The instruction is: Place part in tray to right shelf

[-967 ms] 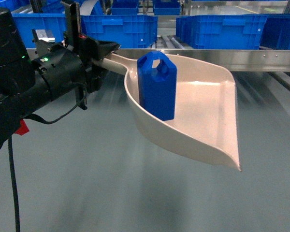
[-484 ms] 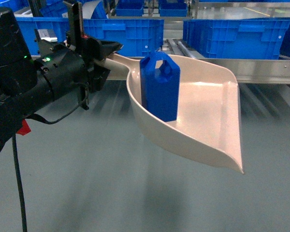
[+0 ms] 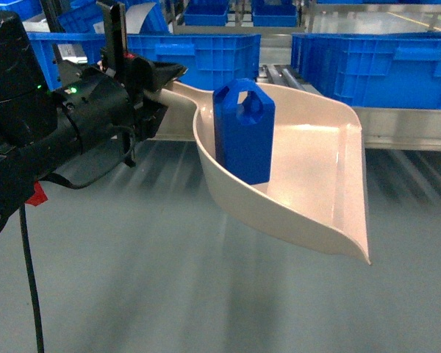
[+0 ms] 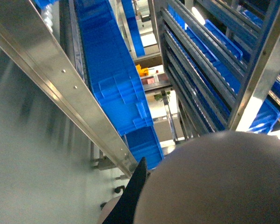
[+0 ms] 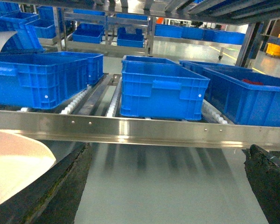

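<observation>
Part [image 3: 244, 132] upright in tray [image 3: 316, 184]; shelf [image 3: 404, 129] behind; crates [image 3: 375, 62] on shelf.

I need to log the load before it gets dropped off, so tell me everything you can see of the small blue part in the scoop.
The part is a bright-blue block shaped like a mini jerrycan, apparently smooth plastic, with a loop handle and slanted shoulders on top. It stands upright inside the tray, near the deep end where the handle joins, close to the near side wall. Only the tray appears to touch it; its base is hidden behind that wall. The left end effector grips the tray's handle, not the part. It shows only in the head view.
</observation>
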You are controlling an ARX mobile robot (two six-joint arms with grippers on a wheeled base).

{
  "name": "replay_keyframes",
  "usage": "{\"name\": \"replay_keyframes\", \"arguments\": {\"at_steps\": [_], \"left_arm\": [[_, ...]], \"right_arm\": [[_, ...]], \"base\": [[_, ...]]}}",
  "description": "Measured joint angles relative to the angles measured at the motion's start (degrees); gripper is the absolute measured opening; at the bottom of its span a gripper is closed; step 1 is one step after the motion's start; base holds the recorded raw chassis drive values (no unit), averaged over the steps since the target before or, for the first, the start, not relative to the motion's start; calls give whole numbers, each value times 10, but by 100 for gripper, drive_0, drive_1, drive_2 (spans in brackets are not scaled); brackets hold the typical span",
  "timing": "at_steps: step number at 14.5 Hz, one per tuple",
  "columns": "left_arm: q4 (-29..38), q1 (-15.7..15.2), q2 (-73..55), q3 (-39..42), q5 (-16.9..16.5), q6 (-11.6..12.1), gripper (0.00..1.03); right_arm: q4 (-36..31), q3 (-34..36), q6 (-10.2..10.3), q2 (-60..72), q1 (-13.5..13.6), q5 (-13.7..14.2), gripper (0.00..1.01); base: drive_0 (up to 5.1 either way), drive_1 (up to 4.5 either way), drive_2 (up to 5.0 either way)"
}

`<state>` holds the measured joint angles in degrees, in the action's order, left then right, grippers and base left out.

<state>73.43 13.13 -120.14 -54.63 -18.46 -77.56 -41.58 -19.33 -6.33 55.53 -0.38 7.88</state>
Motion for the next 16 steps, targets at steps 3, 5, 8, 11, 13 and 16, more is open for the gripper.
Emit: {"name": "replay_keyframes", "arguments": {"at_steps": [3, 5, 8, 11, 13, 16], "left_arm": [[-1, -8, 0, 0, 4, 0, 13], [0, -3, 0, 0, 2, 0, 13], [-2, -2, 0, 0, 2, 0, 13], [-2, 2, 0, 0, 0, 0, 13], [-3, 0, 0, 0, 0, 0, 13], [-1, -2, 0, 0, 0, 0, 13]], "right_arm": [[0, 0, 0, 0, 0, 0, 98], [-1, 0, 0, 0, 0, 0, 98], [1, 0, 0, -1, 0, 0, 98], [-1, 0, 0, -1, 0, 0, 98], [0, 0, 0, -1, 0, 0, 98], [-2, 0, 0, -1, 0, 0, 98]], "base": [[162, 275, -472], [247, 222, -516], [301, 197, -494], [12, 422, -398], [31, 458, -396], [12, 439, -415]]}}
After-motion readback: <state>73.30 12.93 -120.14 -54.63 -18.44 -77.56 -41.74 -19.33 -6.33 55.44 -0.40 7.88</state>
